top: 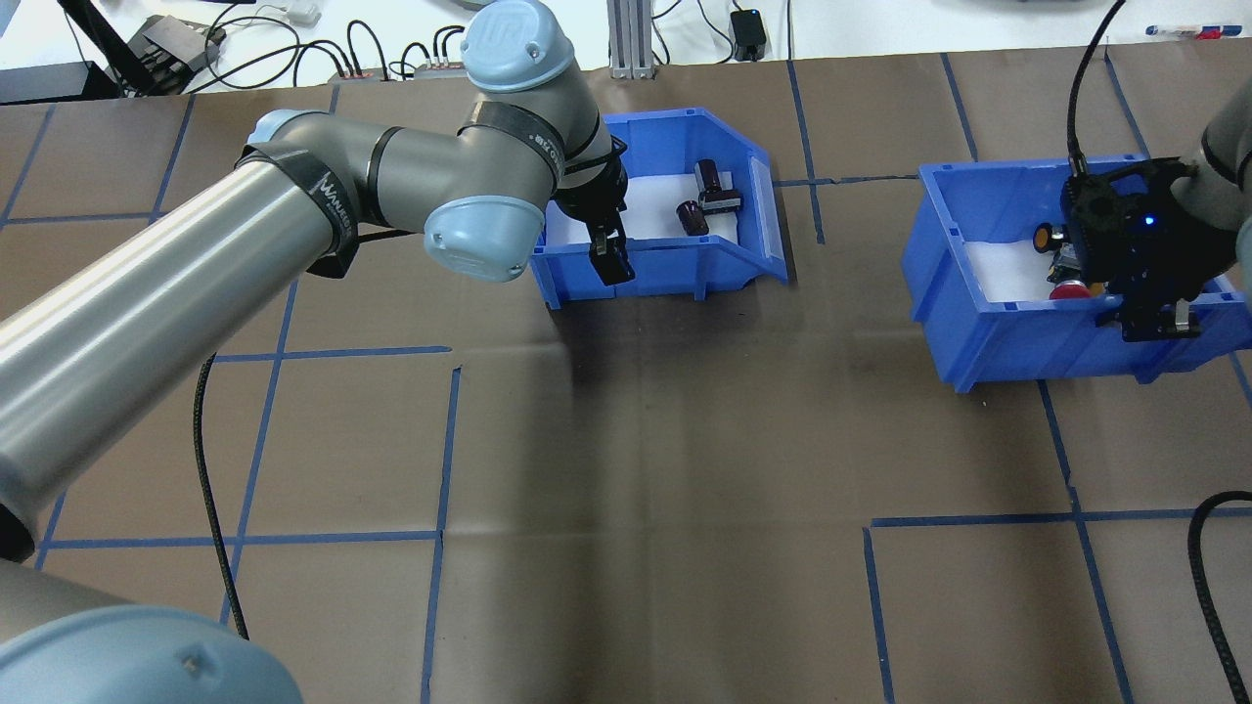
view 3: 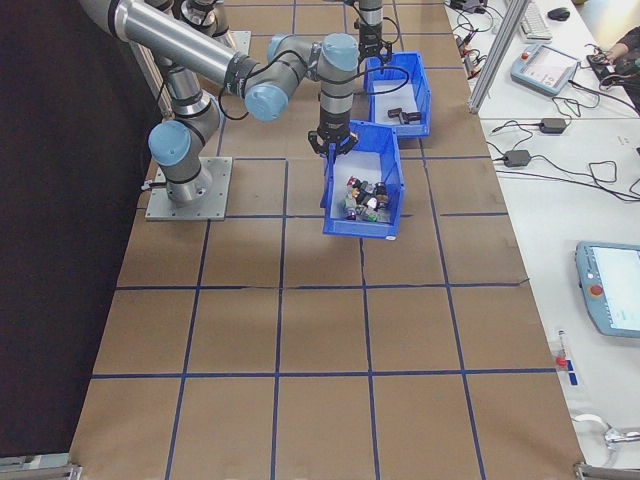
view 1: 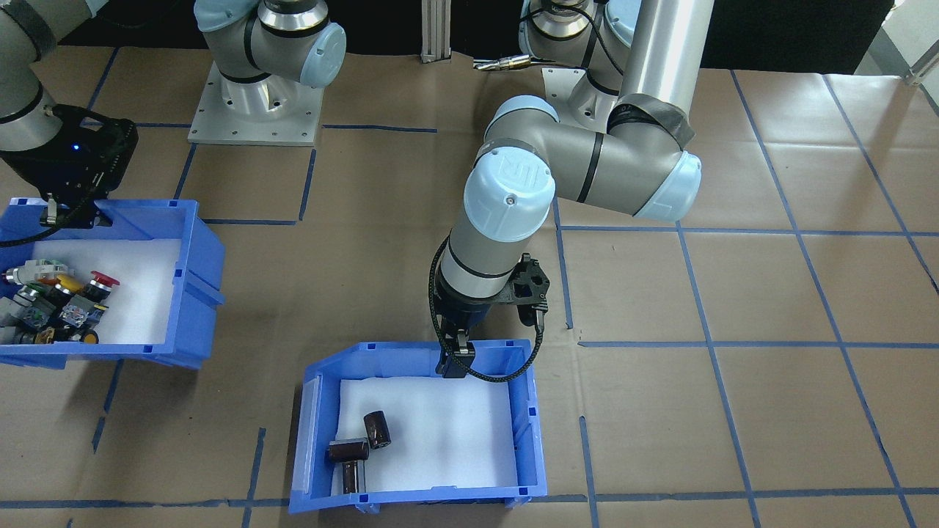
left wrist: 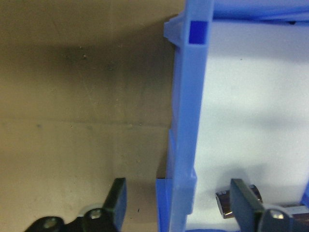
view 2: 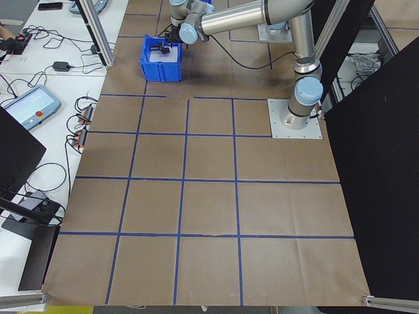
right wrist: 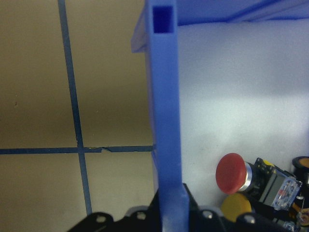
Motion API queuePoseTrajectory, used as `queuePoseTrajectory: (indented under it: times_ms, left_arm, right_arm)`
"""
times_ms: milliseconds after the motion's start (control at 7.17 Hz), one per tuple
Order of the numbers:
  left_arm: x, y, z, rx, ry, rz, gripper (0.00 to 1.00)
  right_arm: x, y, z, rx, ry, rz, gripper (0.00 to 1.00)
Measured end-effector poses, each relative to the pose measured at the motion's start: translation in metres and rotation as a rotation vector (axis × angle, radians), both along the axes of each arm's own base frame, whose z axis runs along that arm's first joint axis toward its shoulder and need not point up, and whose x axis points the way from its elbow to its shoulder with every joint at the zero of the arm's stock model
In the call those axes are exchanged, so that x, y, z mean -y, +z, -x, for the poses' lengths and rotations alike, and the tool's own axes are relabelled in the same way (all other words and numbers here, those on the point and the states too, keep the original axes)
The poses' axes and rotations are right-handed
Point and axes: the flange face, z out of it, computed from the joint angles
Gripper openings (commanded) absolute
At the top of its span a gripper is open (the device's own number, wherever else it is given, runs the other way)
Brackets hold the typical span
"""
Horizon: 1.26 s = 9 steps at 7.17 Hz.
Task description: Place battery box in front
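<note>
The blue plastic open-top battery box with white floor and dark brown cylindrical cells is seen at twelve o'clock on the overhead view, its near wall straddled by the spread left gripper, one finger outside, one inside, neither yet pressed on. The right gripper is pinched on the rim of the blue bin of coloured push-buttons at three o'clock. The box is judged light and stiff, best gripped at that thin rim, though the loose cells may roll.

Brown paper covers the table, marked into squares by blue tape lines. White side benches flank it, carrying cables, power adapters and a teach pendant. Black panels stand behind the bases, with aluminium frame posts.
</note>
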Motion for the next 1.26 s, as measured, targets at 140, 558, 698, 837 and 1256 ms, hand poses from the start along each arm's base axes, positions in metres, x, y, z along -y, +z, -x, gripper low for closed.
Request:
queuePoseTrajectory:
  times_ms: [140, 558, 698, 837, 1256]
  left_arm:
    - [-0.004, 0.015, -0.005, 0.004, -0.020, 0.009, 0.87]
    - [-0.031, 0.069, -0.040, 0.105, -0.232, 0.002, 0.98]
    - [-0.047, 0.092, -0.058, 0.167, -0.346, -0.014, 0.99]
    - [-0.066, 0.114, -0.077, 0.202, -0.454, -0.038, 0.99]
    - [-0.136, 0.146, -0.144, 0.224, -0.869, -0.026, 0.99]
  right_arm:
    - [0.000, 0.000, 0.000, 0.000, 0.001, 0.000, 0.00]
    - [-0.001, 0.000, -0.001, 0.001, 0.002, 0.000, 0.00]
    - [-0.002, 0.001, -0.002, 0.005, 0.003, 0.002, 0.00]
    - [-0.008, 0.001, -0.006, 0.013, 0.006, 0.007, 0.00]
    - [-0.027, -0.003, -0.015, 0.021, 0.007, 0.008, 0.00]
